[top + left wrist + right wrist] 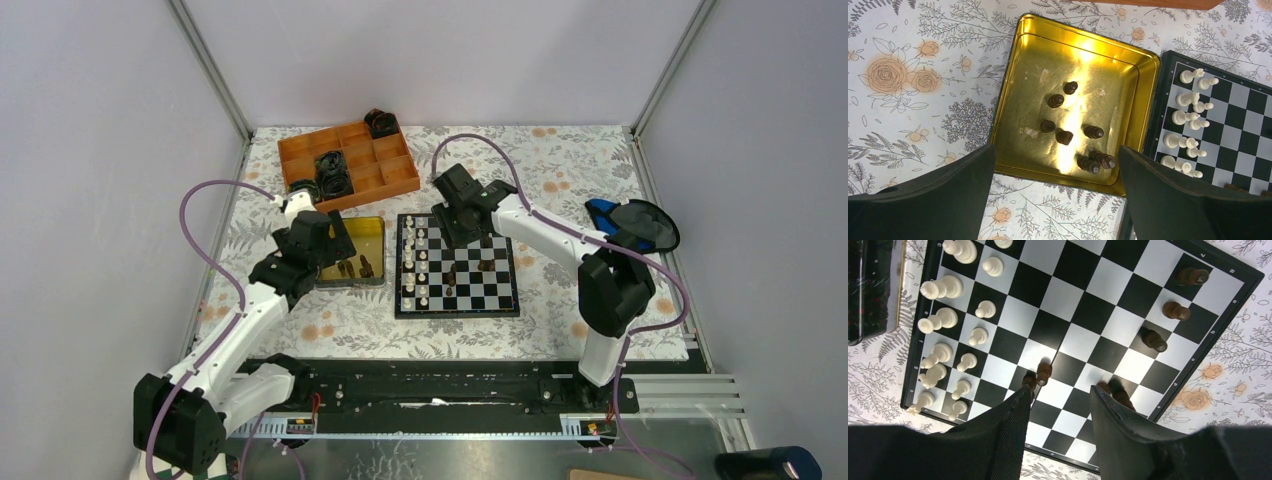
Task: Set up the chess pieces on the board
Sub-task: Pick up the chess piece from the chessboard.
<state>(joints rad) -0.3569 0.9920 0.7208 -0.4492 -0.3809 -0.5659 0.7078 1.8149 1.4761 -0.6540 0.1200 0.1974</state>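
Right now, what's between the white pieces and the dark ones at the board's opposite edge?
Mostly bare squares, plus two dark pieces mid-board, shown in the right wrist view.

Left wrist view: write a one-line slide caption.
Open left gripper above a gold tin of dark chess pieces, beside the board with white pieces.

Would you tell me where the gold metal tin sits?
Top view: the gold metal tin lies left of the chequered chessboard, beneath the left fingers.

Only tiny white coordinate marks on the border of the board [1218,263], too small to read
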